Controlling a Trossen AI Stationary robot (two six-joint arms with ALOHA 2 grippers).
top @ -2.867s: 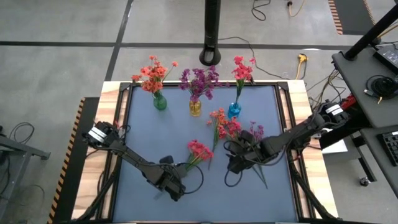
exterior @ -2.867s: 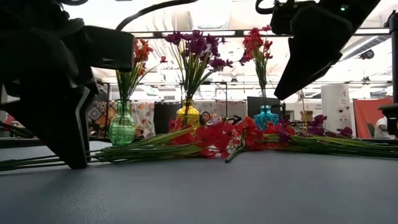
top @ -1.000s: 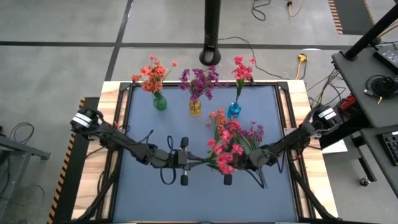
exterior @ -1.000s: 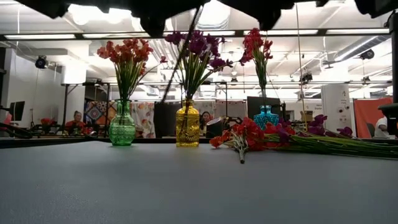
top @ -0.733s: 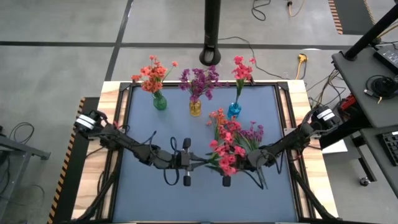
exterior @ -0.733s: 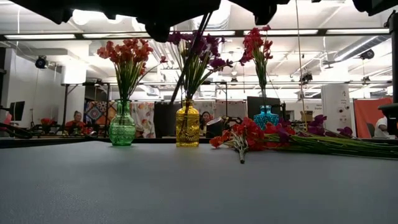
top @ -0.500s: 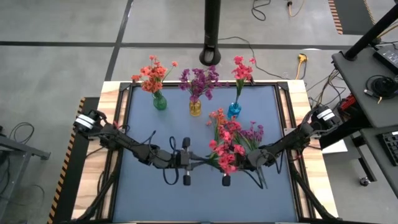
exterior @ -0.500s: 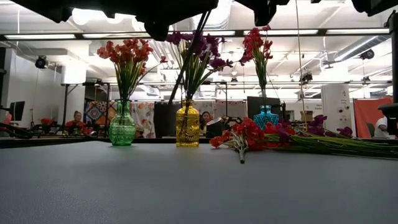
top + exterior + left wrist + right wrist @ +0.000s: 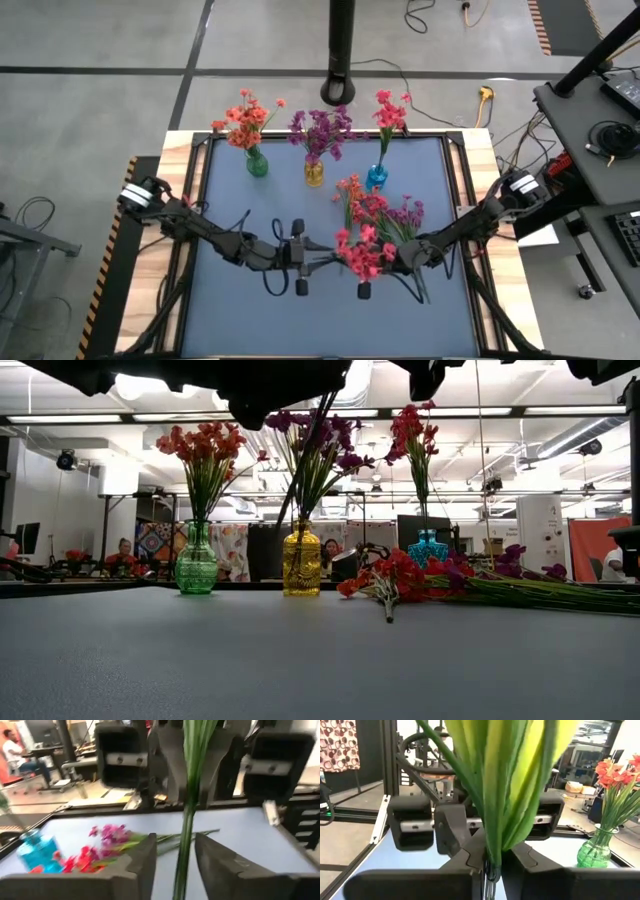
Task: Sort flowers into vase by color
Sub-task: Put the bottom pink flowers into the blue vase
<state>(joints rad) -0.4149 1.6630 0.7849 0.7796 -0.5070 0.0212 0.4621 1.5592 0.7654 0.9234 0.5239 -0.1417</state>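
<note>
A red flower (image 9: 362, 254) hangs upright above the table's middle, between my two grippers, which face each other. My right gripper (image 9: 492, 856) is shut on it. My left gripper (image 9: 175, 845) is open, its fingers on either side of the green stem (image 9: 182, 855) without touching it. From above, the blossoms hide my right gripper's fingertips. At the far edge stand a green vase (image 9: 257, 164) with orange-red flowers, a yellow vase (image 9: 314, 173) with purple ones and a blue vase (image 9: 376, 178) with pink-red ones. My right gripper pinches the flower's stem between its two fingers, right where the green leaves (image 9: 495, 851) start. The fingers come level from the table's right and lie across the stem. The flower stands upright, lifted clear, and its bare lower stem (image 9: 290, 485) slants down above the table.
Several loose flowers (image 9: 392, 214) lie on the blue mat (image 9: 230, 200) right of the middle, in front of the blue vase, with their stems toward the near right. A black post (image 9: 340, 50) rises behind the table. People sit in the room beyond.
</note>
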